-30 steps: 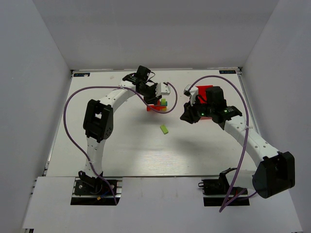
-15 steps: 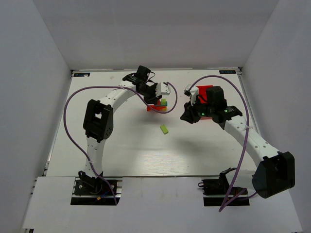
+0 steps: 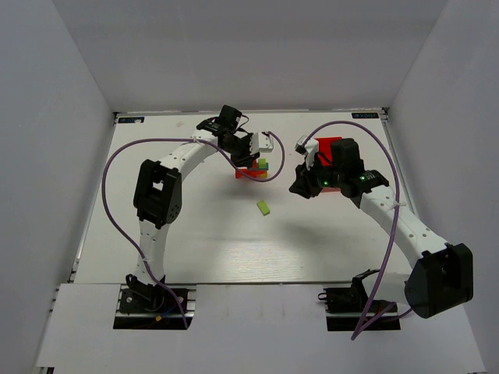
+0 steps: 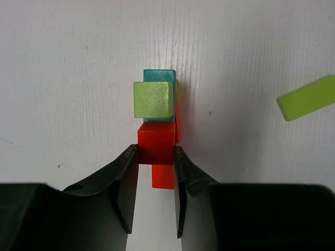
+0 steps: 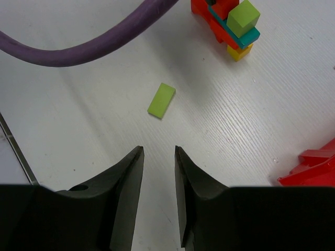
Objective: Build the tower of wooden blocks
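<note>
The wood block tower (image 3: 261,167) stands at the back middle of the table. In the left wrist view, from above, it shows a lime green cube (image 4: 153,99) on a teal block (image 4: 159,75), with a red cube (image 4: 156,143) beside them and an orange-red bar (image 4: 163,177) lower down. My left gripper (image 4: 156,151) is shut on the red cube, one finger on each side. My right gripper (image 5: 158,151) is open and empty above bare table. A loose lime green bar (image 5: 161,100) lies ahead of it, and the tower (image 5: 230,23) shows farther off.
A larger red plastic bin (image 3: 330,148) sits behind the right gripper, and its edge shows in the right wrist view (image 5: 313,164). The loose lime bar (image 3: 264,207) lies in front of the tower. A purple cable (image 5: 89,44) crosses the right wrist view.
</note>
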`<action>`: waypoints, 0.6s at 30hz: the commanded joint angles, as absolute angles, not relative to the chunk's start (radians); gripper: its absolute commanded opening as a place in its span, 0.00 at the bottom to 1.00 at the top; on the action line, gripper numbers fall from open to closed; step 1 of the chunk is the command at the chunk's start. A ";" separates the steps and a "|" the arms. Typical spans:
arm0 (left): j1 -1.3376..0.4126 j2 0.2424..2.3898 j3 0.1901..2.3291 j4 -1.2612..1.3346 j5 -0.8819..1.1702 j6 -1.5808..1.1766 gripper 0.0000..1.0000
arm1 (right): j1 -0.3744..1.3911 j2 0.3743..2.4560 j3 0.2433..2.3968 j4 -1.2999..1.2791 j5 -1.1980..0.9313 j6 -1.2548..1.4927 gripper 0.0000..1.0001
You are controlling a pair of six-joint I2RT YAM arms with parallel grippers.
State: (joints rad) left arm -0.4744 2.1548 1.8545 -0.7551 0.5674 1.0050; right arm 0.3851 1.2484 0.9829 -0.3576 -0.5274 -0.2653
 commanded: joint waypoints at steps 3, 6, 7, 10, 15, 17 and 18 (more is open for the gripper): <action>-0.479 2.145 1.890 -0.747 0.575 1.003 0.33 | 0.374 1.247 0.977 -0.364 -0.552 -0.265 0.37; -0.479 2.145 1.890 -0.747 0.575 1.003 0.37 | 0.374 1.249 0.977 -0.364 -0.554 -0.267 0.37; -0.479 2.145 1.890 -0.747 0.575 1.003 0.37 | 0.374 1.249 0.976 -0.364 -0.554 -0.265 0.37; -0.479 2.145 1.890 -0.747 0.575 1.003 0.40 | 0.370 1.250 0.979 -0.364 -0.555 -0.265 0.37; -0.479 2.145 1.890 -0.747 0.575 1.003 0.46 | 0.371 1.250 0.977 -0.367 -0.557 -0.267 0.37; -0.479 2.145 1.890 -0.738 0.575 1.003 0.50 | 0.371 1.253 0.977 -0.365 -0.557 -0.267 0.37; -0.479 2.145 1.890 -0.738 0.575 1.003 0.50 | 0.370 1.250 0.977 -0.365 -0.555 -0.268 0.37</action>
